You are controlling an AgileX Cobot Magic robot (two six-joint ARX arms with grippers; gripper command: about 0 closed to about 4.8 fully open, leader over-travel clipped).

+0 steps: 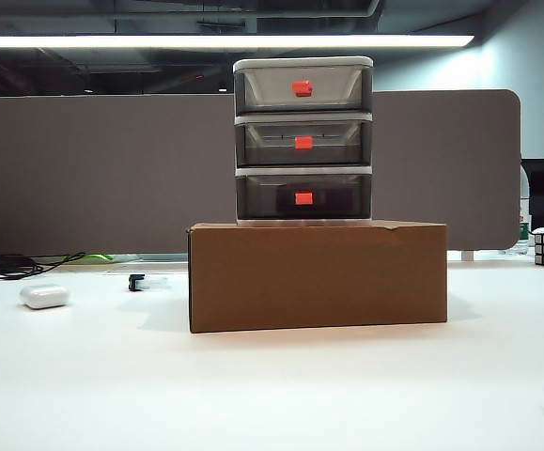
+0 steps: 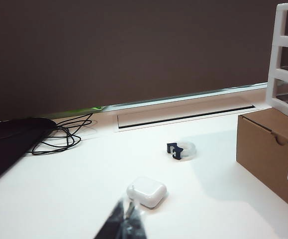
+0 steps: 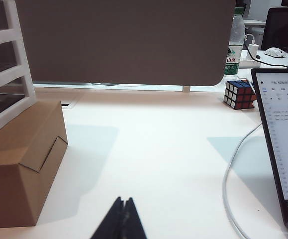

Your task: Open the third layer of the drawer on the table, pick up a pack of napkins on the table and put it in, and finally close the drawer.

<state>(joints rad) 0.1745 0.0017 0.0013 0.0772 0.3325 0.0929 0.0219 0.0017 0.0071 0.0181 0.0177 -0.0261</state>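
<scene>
The drawer (image 1: 303,141) stands on a cardboard box (image 1: 317,274) at the table's (image 1: 272,385) centre, all three tiers pushed in; the third layer (image 1: 303,196) is lowest. The left gripper (image 2: 126,226), pressed together, hovers well above the table at near left, short of an earbud case (image 2: 146,191). The right gripper (image 3: 124,221), likewise pressed together, hovers at near right.
</scene>
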